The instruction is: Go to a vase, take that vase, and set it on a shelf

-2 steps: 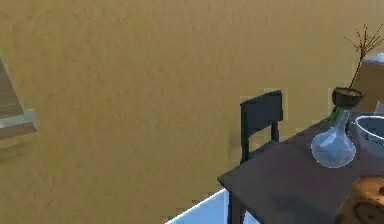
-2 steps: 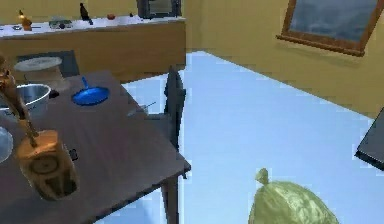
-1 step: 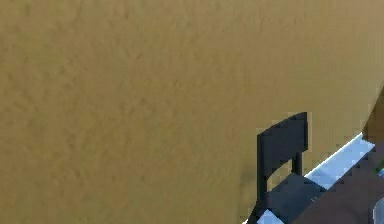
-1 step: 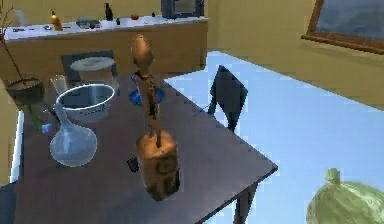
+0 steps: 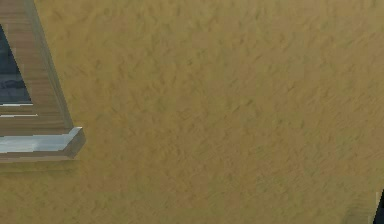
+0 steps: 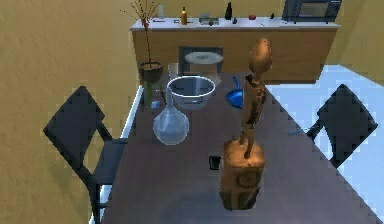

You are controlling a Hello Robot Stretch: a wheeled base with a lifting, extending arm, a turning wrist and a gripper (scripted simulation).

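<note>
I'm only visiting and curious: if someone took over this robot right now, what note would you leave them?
Fingers: their state cannot be told here.
Vase: the clear glass vase stands on the dark table, next to a glass bowl; a wooden statue stands on the same table.
Ahead: a yellow wall and a window frame.
Done: the robot is alongside the table with the vase.
Left: take the vase, find a shelf, set it there.
</note>
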